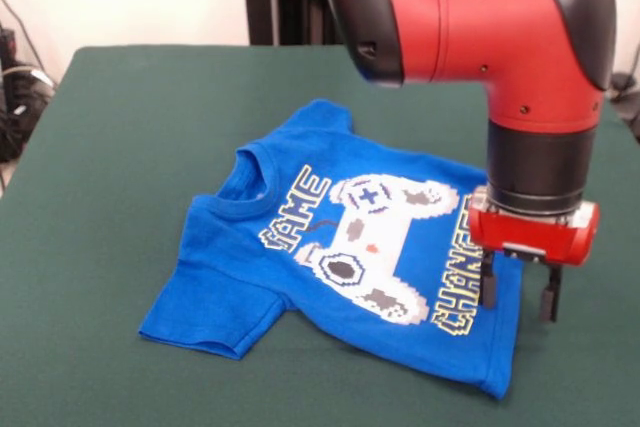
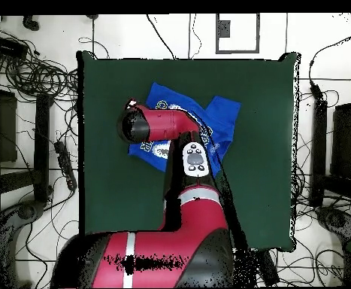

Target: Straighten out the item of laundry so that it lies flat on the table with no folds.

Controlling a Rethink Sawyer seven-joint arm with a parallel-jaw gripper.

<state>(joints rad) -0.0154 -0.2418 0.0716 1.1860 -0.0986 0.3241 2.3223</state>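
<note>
While poised over the hem edge of the small bright blue short-sleeved T-shirt [image 1: 340, 247] with pixel controller print, red claw [image 1: 518, 297] hangs with fingers spread, pinching nothing. Shirt stretches away leftward from claw on dark green felt table [image 1: 120, 127], collar-to-hem axis running toward claw.

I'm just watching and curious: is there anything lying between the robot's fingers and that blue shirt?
Nothing visible. The gripper hangs with its fingers apart right at the hem edge of the blue T-shirt, and the shirt is on one side of them and bare green table on the other.
</note>
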